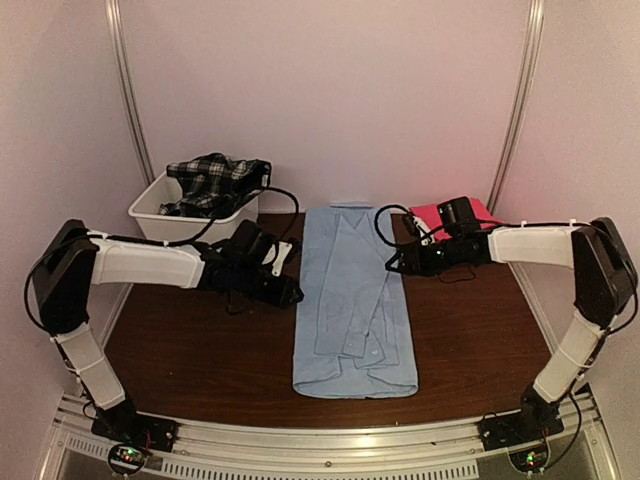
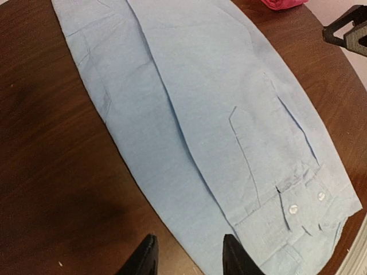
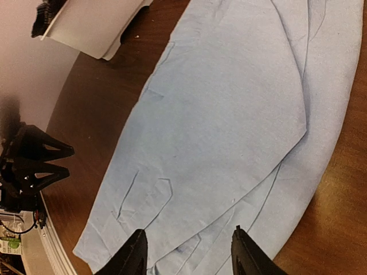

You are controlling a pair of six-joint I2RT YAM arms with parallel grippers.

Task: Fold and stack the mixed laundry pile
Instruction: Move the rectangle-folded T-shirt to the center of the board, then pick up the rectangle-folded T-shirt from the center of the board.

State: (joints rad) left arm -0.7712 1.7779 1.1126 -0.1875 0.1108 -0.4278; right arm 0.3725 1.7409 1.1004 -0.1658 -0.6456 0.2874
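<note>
We found the light blue shirt [image 1: 352, 300] folded lengthwise on the table [image 1: 200, 350], between the left gripper [image 2: 189, 238] and right gripper [image 3: 188, 234], both released and empty. We judged uneven pinches could drag its sleeves loose.

no writing, label, brand mark, number or sign can be read anywhere in any view

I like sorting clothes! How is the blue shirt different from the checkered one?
The blue shirt is plain light blue; the plaid garment is black-and-white checked. The shirt lies flat on the table, sleeves folded in; the plaid one sits crumpled in the tub. Both are soft clothes.
</note>
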